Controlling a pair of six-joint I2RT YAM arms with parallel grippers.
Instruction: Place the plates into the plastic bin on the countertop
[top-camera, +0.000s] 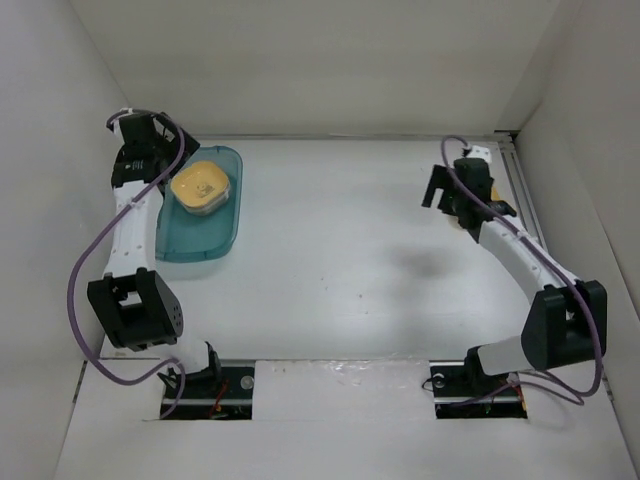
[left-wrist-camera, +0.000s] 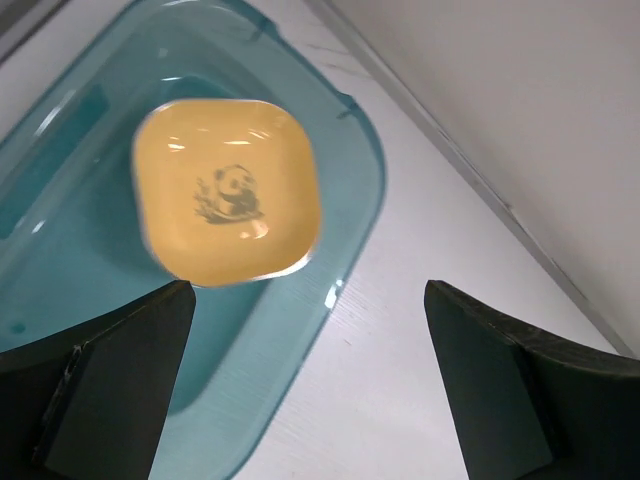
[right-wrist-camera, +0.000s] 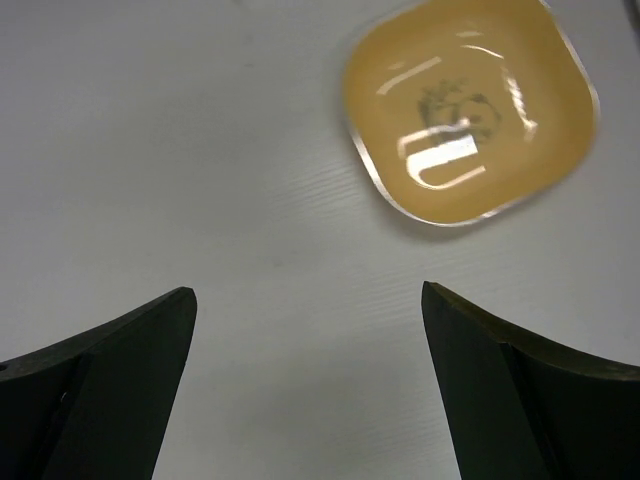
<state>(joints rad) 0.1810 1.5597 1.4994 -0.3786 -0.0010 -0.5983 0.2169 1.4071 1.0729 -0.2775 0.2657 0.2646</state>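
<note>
A yellow plate (top-camera: 202, 186) with a dark panda mark lies in the teal plastic bin (top-camera: 190, 240) at the far left of the countertop (top-camera: 340, 250). In the left wrist view this plate (left-wrist-camera: 228, 190) sits inside the bin's rim (left-wrist-camera: 355, 150). My left gripper (left-wrist-camera: 305, 385) hangs open above the bin's corner and holds nothing; from above, the left gripper (top-camera: 158, 140) is beside the bin's far end. A second yellow plate (right-wrist-camera: 470, 105) lies on the bare white top ahead of my open, empty right gripper (right-wrist-camera: 305, 385). From above, that plate (top-camera: 464, 224) is mostly hidden under the right gripper (top-camera: 440, 192).
White walls close the countertop at the back and on both sides. A metal rail (top-camera: 522, 195) runs along the right wall. The left wall stands close behind the left arm (top-camera: 130, 230).
</note>
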